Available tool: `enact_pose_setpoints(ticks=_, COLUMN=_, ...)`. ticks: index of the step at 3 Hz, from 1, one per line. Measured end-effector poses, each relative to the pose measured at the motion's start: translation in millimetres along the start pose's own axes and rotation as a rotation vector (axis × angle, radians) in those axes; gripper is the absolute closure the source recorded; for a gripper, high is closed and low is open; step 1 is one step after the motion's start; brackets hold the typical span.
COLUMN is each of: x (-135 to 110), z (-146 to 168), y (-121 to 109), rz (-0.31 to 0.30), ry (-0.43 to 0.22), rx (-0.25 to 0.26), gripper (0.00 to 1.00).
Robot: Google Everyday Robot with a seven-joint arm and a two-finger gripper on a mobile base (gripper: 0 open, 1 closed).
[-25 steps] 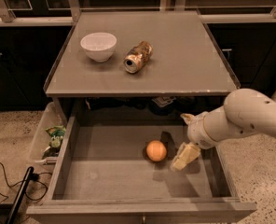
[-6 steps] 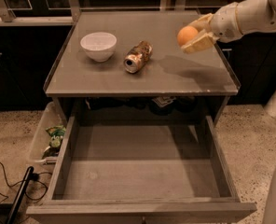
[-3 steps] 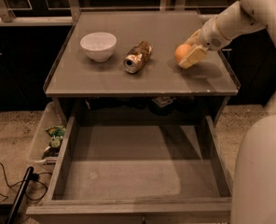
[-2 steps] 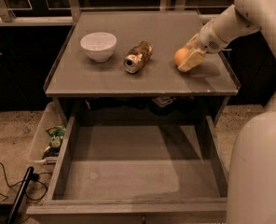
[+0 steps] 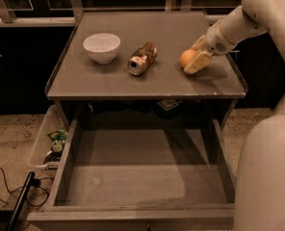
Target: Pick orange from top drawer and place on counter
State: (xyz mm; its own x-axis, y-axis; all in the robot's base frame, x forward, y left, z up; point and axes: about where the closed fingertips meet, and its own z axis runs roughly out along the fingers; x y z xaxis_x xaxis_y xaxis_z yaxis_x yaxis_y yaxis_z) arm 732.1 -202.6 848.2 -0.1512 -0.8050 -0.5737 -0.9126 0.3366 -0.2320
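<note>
One orange (image 5: 187,58), one gripper (image 5: 194,60) at it — atop one counter (image 5: 147,86)

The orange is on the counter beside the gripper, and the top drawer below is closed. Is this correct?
Not quite: the camera view shows the top drawer pulled open, not closed. The rest holds: the orange is on the counter, with the gripper beside it near the right edge.
</note>
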Motion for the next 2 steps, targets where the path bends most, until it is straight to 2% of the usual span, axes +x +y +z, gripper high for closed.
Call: enact_pose_setpoints(ticks=2, x=0.0, z=0.1, y=0.0, rz=0.000, ry=0.000, rx=0.000, gripper=0.12)
